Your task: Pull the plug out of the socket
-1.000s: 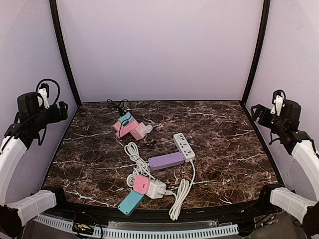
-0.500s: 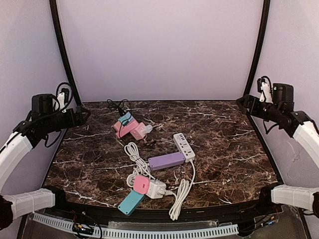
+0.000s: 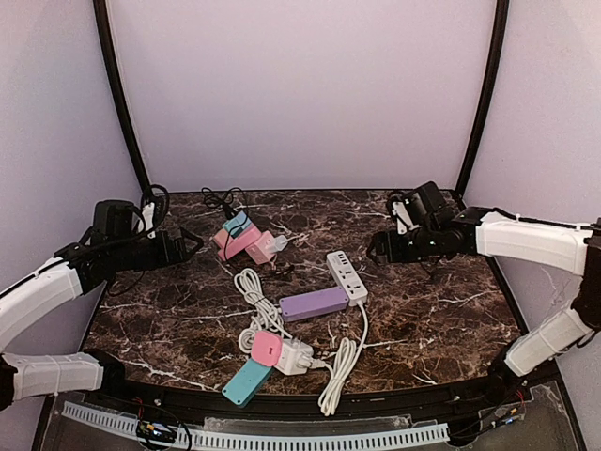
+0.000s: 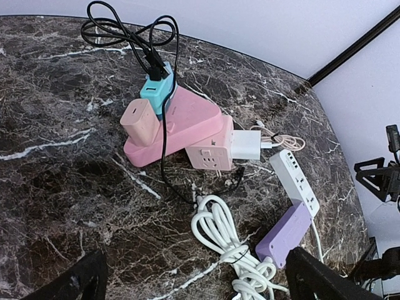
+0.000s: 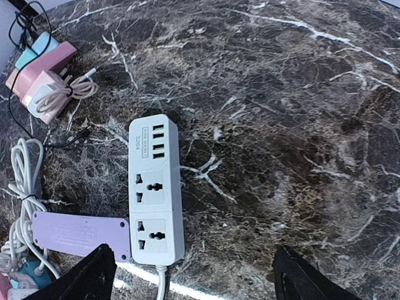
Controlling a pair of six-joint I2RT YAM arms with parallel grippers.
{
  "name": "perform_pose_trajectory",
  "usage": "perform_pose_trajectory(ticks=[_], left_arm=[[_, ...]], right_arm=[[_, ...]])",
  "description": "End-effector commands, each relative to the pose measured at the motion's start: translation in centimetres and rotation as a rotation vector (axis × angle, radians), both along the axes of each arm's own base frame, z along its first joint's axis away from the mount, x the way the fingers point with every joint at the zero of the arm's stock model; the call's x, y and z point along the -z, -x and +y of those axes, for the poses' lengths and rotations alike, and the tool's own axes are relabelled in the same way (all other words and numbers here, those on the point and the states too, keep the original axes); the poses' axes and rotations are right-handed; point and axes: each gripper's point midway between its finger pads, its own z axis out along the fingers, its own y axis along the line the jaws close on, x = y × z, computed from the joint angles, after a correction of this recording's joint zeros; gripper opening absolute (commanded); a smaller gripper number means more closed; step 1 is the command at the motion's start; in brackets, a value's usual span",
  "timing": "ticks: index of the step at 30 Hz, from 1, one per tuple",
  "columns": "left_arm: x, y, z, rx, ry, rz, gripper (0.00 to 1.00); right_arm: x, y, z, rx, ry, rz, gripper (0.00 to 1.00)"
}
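A pink socket block lies at the back left of the table with a teal plug and a white plug in it. The left wrist view shows the pink block, the teal plug with its black cord, a pink charger and the white plug. My left gripper is open and empty, left of the block and apart from it. My right gripper is open and empty, just right of a white power strip.
A purple strip lies beside the white power strip. A coiled white cable lies mid-table. A pink plug on a white adaptor and a teal strip sit near the front edge. Black frame posts stand at the back corners.
Both arms have swung in from the side walls and lowered over the table, the left toward the pink block, the right toward the white strip. The objects have not moved.
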Motion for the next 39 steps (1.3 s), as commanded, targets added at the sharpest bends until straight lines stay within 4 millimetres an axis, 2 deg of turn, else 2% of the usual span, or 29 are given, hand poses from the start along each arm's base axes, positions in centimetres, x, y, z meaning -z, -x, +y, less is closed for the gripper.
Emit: perform_pose_trajectory(ticks=[1,7,13,15,20,32,36,39], left_arm=[[0.3,-0.1,-0.7,-0.013,0.058,-0.008,1.0],[0.6,-0.4,-0.8,-0.012,0.055,-0.012,1.0],[0.4,-0.7,-0.8,-0.01,0.047,-0.03,1.0],[0.5,-0.6,-0.8,-0.01,0.047,-0.029,1.0],[0.5,-0.3,-0.5,-0.016,0.047,-0.035,1.0],[0.7,0.0,-0.7,-0.007,0.055,-0.028,1.0],[0.6,0.1,-0.8,0.002,0.058,-0.027,1.0],[0.8,0.2,-0.8,0.007,0.053,-0.017,1.0]], right_arm=[[0.9,-1.4,3.0,-0.008,0.017,-0.009,0.86],[4.1,-1.4,6.2,-0.089,0.08,0.055,0.86],[6.9,-1.9,8.7,-0.129,0.171,0.102,0.83],[8.3,-2.1,8.6,-0.117,0.214,0.136,0.82],[9.8,-2.6,9.1,-0.105,0.298,0.15,0.82],[11.9,-2.5,8.8,-0.084,0.362,0.182,0.76],[11.8,-2.8,8.1,-0.056,0.385,0.167,0.64],[11.7,-2.9,7.7,-0.042,0.401,0.158,0.49]])
